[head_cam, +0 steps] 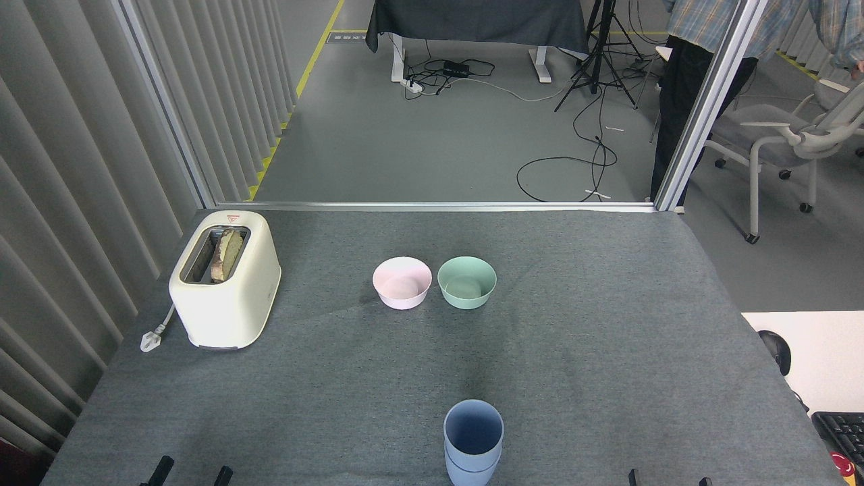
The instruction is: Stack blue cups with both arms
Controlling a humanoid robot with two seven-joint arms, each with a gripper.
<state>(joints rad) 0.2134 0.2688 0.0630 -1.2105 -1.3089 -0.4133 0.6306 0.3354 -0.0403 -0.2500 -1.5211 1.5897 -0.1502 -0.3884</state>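
In the head view, the two blue cups [473,442] are seen nested one inside the other, standing upright near the front edge of the grey-covered bench [607,337], a little right of centre. Of the left pincer [192,475], only two black fingertips are visible at the bottom edge, set apart from each other; how wide it is spread cannot be told from so little. Of the right pincer [667,478], only two small dark tips are shown at the bottom edge, well to the right of the cups, and its opening likewise cannot be told. Neither pincer is touching the cups. Farther back, at mid-bench, a pink bowl [401,283] and a mint-green bowl [466,282] are placed just beside each other, both upright. A cream toaster [225,279] with bread in its slot is set at the left side, its plug [151,337] lying on the cloth beside it. Beyond the bench, a person [702,40] is partly seen at the upper right, near an office chair [790,135].
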